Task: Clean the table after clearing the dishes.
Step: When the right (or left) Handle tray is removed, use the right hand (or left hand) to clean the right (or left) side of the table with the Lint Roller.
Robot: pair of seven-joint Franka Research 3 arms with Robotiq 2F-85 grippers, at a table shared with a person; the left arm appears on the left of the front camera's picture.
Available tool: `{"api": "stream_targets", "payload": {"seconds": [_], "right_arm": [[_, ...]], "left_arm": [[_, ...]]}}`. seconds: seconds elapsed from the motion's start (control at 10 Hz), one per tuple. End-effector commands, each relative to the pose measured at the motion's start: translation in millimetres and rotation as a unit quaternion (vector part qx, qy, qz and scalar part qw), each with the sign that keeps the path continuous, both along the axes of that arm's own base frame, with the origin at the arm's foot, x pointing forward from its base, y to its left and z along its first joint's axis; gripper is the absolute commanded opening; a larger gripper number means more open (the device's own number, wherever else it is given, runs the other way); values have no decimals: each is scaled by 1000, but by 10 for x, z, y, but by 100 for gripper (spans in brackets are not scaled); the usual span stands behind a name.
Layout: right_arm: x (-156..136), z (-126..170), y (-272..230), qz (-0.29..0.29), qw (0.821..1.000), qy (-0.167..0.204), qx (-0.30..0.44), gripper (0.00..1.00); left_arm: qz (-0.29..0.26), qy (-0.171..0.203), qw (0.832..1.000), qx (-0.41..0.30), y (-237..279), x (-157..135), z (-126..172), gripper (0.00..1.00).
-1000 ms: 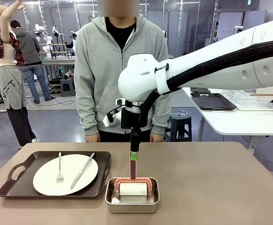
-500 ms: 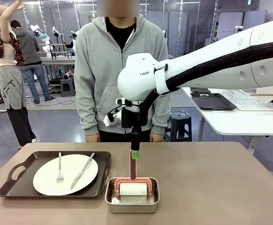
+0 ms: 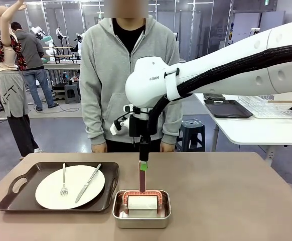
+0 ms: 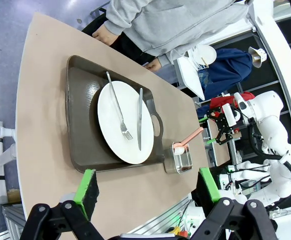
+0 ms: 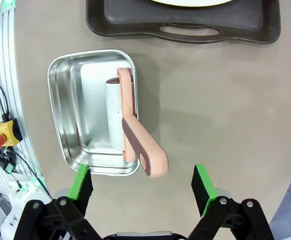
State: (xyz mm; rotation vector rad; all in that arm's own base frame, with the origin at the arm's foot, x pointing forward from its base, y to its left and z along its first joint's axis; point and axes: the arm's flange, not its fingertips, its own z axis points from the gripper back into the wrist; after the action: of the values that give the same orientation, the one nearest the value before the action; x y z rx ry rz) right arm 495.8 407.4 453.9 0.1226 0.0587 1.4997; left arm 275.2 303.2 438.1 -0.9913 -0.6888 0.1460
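Right gripper (image 5: 141, 187) hung straight above the steel pan (image 5: 55, 100), jaws spread wide and gripping nothing, just over the tip of the pink handle (image 5: 140, 150). That handle rose from the white roller (image 5: 113, 110) lying inside the pan. Just beside the pan, on its left, sat the dark tray (image 3: 15, 198) with the plate (image 3: 50, 193), fork (image 3: 63, 183) and knife (image 3: 88, 183). Left gripper (image 4: 148, 187) was wide open too, empty, high up and well clear of the pan. The pan stood on the table (image 3: 226, 201).
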Motion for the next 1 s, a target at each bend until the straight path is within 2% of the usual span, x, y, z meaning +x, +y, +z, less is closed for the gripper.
{"api": "stream_targets", "payload": {"seconds": [0.0, 0.3, 0.4, 0.5, 0.6, 0.7, 0.8, 0.9], "right_arm": [[-31, -15, -23, 8, 1000, 1, 12, 100], [0, 0, 0, 0, 1000, 0, 0, 100], [104, 129, -219, -82, 996, 8, 30, 100], [228, 240, -574, -169, 981, 13, 99, 100], [284, 252, -876, -212, 965, 52, 146, 100], [306, 186, -1215, -267, 939, 101, 190, 100], [267, 50, -1605, -317, 899, 169, 249, 100], [164, -180, -2156, -361, 836, 253, 326, 100]], "left_arm": [[-1, -1, 1000, 0, 11, -19, 22, 100], [-1, -1, 1000, 0, 11, -19, 22, 100], [-1, -1, 1000, 0, 11, -19, 22, 100], [-1, -1, 1000, 0, 11, -19, 22, 100], [-1, -1, 1000, 0, 11, -19, 22, 100], [-1, -1, 1000, 0, 11, -19, 22, 100], [-1, -1, 1000, 0, 11, -19, 22, 100], [-1, -1, 1000, 0, 11, -19, 22, 100]]}}
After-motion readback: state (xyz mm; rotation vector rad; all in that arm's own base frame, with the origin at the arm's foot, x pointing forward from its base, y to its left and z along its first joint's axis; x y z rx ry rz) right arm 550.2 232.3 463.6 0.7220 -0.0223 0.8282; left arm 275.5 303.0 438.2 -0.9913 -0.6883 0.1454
